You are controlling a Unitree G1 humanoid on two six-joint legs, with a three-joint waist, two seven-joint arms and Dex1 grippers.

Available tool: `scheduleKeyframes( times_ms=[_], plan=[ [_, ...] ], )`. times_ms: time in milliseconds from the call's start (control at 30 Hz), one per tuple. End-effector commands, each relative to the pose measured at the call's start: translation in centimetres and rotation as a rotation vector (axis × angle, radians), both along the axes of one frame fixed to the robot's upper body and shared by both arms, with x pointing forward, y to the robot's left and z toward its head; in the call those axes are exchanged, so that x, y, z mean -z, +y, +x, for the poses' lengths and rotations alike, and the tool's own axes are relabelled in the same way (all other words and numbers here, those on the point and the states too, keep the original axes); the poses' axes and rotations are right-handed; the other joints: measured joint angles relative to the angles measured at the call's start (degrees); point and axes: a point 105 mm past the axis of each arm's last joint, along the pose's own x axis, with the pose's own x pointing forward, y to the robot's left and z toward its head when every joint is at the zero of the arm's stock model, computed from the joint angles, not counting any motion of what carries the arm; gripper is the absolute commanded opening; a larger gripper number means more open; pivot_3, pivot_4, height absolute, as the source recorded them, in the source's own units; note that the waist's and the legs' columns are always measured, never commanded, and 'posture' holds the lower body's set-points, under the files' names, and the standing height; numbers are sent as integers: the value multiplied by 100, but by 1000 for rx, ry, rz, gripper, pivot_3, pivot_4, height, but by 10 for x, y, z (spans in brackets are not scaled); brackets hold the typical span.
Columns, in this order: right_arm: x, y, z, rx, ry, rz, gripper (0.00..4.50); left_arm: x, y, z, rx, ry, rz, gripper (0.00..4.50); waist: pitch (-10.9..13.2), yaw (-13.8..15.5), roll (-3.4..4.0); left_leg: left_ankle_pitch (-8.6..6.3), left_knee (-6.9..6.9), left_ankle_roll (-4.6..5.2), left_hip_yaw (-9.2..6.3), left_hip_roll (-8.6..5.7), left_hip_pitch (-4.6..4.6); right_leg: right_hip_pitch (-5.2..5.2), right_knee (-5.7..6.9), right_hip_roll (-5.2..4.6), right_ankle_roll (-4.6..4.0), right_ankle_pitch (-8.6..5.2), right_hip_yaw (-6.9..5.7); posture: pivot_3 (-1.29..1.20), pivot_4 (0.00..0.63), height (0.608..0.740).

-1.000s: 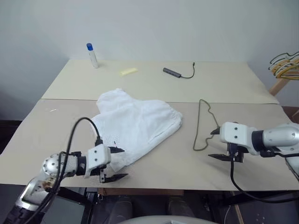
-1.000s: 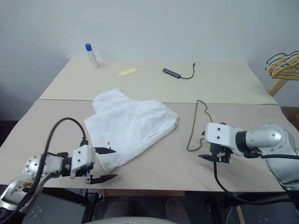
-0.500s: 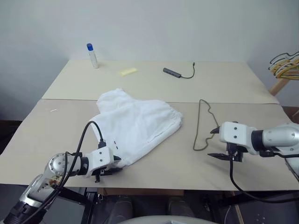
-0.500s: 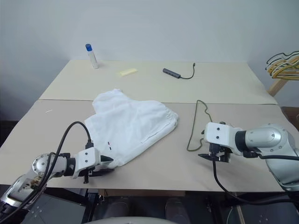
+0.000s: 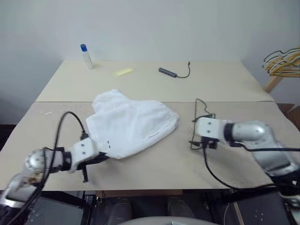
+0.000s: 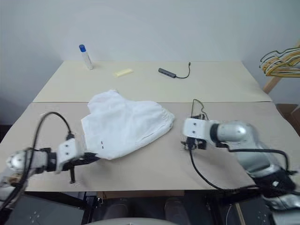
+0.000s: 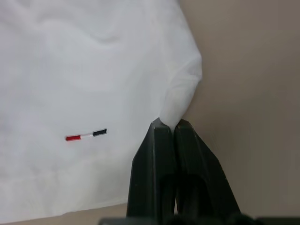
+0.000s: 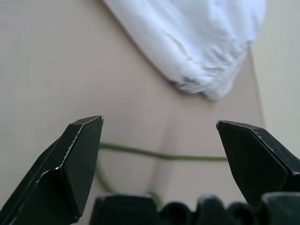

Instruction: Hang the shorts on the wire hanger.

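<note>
Shorts: soft matt white cloth, gathered and rumpled at the waistband; wire hanger: thin dull olive-grey wire; table: smooth matt beige board; left gripper fingers: black, smooth, slightly glossy plastic.

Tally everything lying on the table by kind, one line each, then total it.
Shorts: 1
Wire hanger: 1
Bottle with blue cap: 1
Yellow piece: 1
Dark adapter with cable: 1
Total: 5
</note>
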Motion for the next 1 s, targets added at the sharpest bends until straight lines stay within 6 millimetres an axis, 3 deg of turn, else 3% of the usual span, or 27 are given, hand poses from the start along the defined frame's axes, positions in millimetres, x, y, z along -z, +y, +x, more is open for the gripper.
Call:
scheduleKeyframes(
  times_ms=[33,333,700,800,1000],
  plan=[
    [1,8,19,-54,-129,-73,4500,-32,6,-1,34,-79,-26,9,1,34,1,0,0,0,0,0,0,-1,0,0,-1,0,0,-1,0,740],
    [32,33,41,-187,-237,-134,4500,-52,24,-11,16,-107,7,9,1,46,0,0,0,0,-2,-4,-3,-3,6,-1,-8,4,-1,32,0,740],
    [40,51,58,-199,-271,-73,4500,-62,24,-16,6,-114,-7,9,-1,27,-2,0,0,0,-7,-2,15,9,24,3,-14,3,-1,50,0,740],
    [42,51,61,-191,-264,-73,3885,-62,26,-16,2,-112,3,0,-1,19,-3,0,0,0,-7,-2,17,9,28,3,-16,4,0,54,0,740],
    [44,48,62,-185,-264,-77,1733,-62,27,-16,-6,-109,7,0,-1,44,-3,0,0,0,-9,-4,15,9,28,1,-16,3,-1,52,0,740]
  ],
)
